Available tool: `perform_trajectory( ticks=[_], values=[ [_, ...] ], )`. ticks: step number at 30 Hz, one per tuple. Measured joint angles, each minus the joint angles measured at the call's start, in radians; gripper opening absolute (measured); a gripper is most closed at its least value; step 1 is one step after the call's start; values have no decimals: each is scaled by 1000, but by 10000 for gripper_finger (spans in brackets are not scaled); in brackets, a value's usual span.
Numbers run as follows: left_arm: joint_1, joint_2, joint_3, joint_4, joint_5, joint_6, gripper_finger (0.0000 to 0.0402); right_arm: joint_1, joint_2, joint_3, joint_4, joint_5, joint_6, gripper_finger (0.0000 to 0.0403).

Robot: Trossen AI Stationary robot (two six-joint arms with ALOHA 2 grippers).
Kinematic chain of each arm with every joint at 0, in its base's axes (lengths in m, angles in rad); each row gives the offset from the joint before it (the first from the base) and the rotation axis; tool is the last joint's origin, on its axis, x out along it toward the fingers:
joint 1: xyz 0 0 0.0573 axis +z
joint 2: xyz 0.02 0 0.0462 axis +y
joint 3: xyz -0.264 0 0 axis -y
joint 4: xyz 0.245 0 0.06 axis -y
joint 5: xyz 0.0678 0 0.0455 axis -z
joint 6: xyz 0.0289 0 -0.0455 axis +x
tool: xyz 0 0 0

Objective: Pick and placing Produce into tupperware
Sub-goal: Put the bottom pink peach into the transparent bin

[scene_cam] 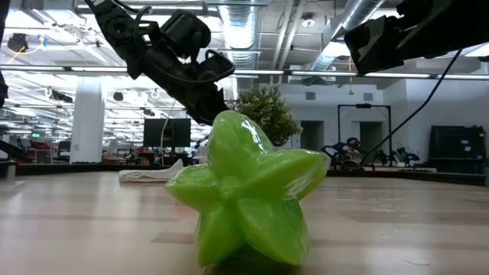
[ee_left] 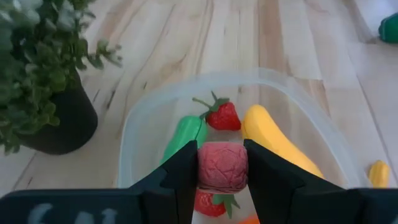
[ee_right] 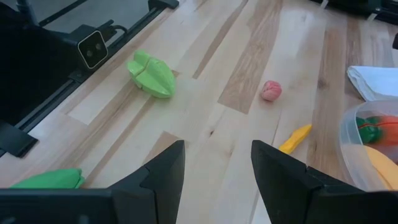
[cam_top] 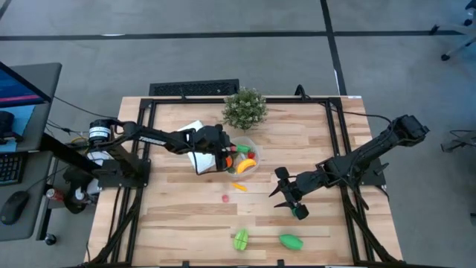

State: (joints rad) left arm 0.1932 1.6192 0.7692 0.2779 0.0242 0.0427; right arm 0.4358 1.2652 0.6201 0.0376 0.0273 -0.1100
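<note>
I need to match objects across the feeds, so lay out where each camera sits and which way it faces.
High view: overhead, looking straight down on the table; both arms show, left gripper over the tupperware, right gripper open.
Low view: at tabletop height, looking level past a green star-shaped fruit; arms enter from above.
Left wrist view: looks into the tupperware; own fingers clamp a red berry.
Right wrist view: looks across the table; own fingers empty.
Shared: both wrist views show the tupperware's banana.
</note>
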Motion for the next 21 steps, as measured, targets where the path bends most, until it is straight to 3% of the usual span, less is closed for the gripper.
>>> perform_trajectory(
  ticks=[15, 21],
  values=[
    [0, 0, 0, -81, -11, -20, 115, 0, 0, 0, 3, 0, -1, 177],
    [0, 0, 0, -87, -46, -17, 154, 0, 0, 0, 4, 0, 5, 177]
  ],
)
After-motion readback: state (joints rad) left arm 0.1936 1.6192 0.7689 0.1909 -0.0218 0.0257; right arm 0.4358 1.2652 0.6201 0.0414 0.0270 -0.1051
